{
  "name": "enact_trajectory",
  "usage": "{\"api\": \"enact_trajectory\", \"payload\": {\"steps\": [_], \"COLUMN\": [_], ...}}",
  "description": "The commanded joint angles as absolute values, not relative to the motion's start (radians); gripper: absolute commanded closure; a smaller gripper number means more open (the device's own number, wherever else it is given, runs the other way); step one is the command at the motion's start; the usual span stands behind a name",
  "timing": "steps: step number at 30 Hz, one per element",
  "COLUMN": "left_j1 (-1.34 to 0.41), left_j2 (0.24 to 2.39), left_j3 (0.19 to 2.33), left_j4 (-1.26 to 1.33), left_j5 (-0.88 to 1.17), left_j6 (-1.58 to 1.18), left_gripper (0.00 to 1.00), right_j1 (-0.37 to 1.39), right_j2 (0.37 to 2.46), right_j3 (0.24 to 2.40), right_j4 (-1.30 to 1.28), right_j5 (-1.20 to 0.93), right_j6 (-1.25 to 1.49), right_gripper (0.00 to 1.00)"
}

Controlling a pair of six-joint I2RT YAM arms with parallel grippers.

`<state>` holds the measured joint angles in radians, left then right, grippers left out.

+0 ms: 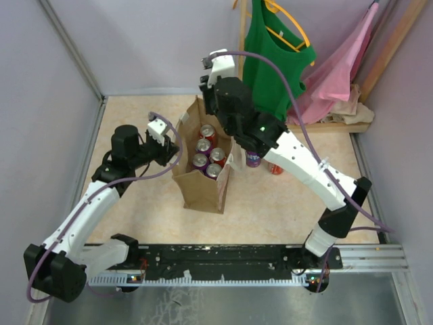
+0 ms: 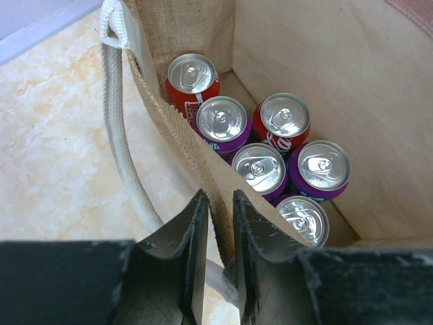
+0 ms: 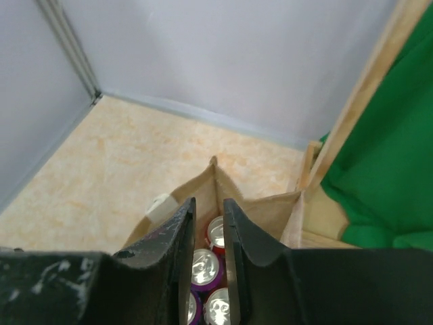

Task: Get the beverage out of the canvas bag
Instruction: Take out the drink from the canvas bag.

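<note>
The likeliest trouble, as I judge it, comes from the packing. Six round aluminium drink cans [image 2: 258, 168], red and purple with silver tops, stand upright and touching at the bottom of the tall tan-brown canvas bag [image 1: 203, 193]. Fingers reaching down for one could wedge against its neighbours, nudge them over, or slide off the smooth curved side. The bag's walls are soft and the cans sit deep, so a descending arm could also catch the rim or the pale woven strap handle [image 2: 118, 135] and drag the bag across the beige mottled tabletop [image 1: 270, 210]. The left gripper [image 2: 219, 198] is clenched on the bag's near left wall, with the fabric pinched between its dark fingers and the mouth held wide; if that pinch slips, the wall may sag over the cans. The right gripper [image 3: 209, 200] hangs above the bag's mouth, its fingers drawn almost together with nothing between them, so it must spread before it can take a can. A purple can [image 1: 253, 160] and a red can [image 1: 275, 168] stand outside, just beside the bag's right wall.
</note>
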<state>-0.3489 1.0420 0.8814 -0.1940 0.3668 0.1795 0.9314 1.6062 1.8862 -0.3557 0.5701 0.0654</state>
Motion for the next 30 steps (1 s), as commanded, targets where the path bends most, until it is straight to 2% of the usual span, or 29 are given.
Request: {"api": "enact_trajectory", "payload": {"steps": [1, 3, 8, 10, 16, 23, 30], "left_j1": [-0.348, -0.348, -0.348, -0.348, -0.348, -0.348, -0.347], "left_j2": [1.016, 1.013, 1.002, 1.003, 1.019, 1.029, 1.047], "left_j3": [0.864, 0.860, 0.853, 0.851, 0.853, 0.867, 0.876], "left_j4": [-0.206, -0.203, -0.186, -0.182, -0.183, -0.187, -0.197], "left_j5": [0.414, 0.419, 0.424, 0.427, 0.426, 0.403, 0.400], "left_j6": [0.168, 0.167, 0.165, 0.166, 0.160, 0.156, 0.157], "left_gripper": [0.73, 0.73, 0.73, 0.73, 0.73, 0.73, 0.73], "right_j1": [0.956, 0.956, 0.956, 0.955, 0.914, 0.828, 0.778], "right_j2": [1.644, 1.690, 1.758, 1.791, 1.877, 1.897, 1.984], "right_j3": [1.949, 1.938, 1.919, 1.934, 1.985, 1.900, 1.922], "right_j4": [-0.461, -0.493, -0.578, -0.622, -0.730, -0.682, -0.656], "right_j5": [0.480, 0.450, 0.423, 0.420, 0.377, 0.286, 0.217], "right_j6": [0.136, 0.175, 0.251, 0.263, 0.311, 0.343, 0.335], "right_gripper": [0.73, 0.68, 0.43, 0.37, 0.37, 0.37, 0.30]}}
